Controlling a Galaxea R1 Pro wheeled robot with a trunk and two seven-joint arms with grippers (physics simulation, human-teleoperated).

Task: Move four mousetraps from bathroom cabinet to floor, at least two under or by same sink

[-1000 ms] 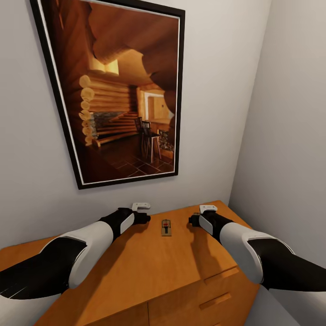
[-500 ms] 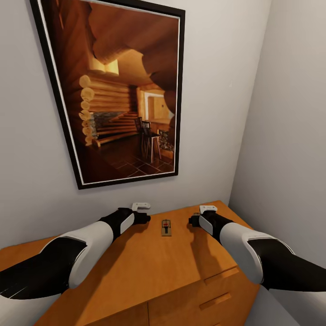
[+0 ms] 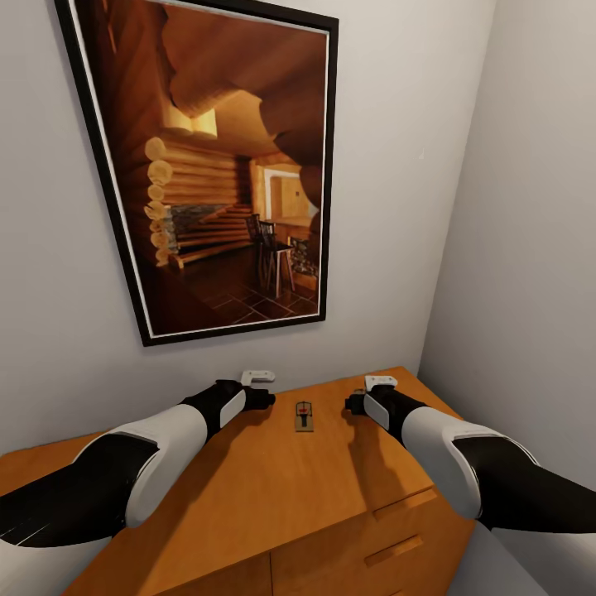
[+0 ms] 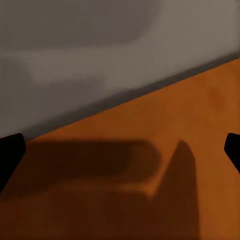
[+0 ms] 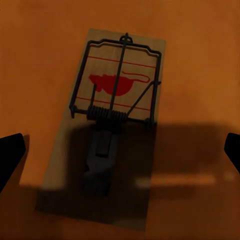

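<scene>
While both my grippers hover spread open, one mousetrap [image 3: 305, 415] lies on the cabinet [image 3: 273, 488] between them.
My right wrist camera adds another, with a red mouse print and wire spring.

— Head view: set high, looking forward and down over both arms onto the cabinet [image 3: 273, 497] top, framed picture [image 3: 219, 165] and wall corner behind.

— Left wrist view: very near the top, facing its rear edge and the grey wall [image 4: 100, 55].

— Right wrist view: close above another mousetrap, looking steeply down.

— Shared: same orange top in all three; different traps in head [image 3: 305, 416] and right wrist views.
</scene>
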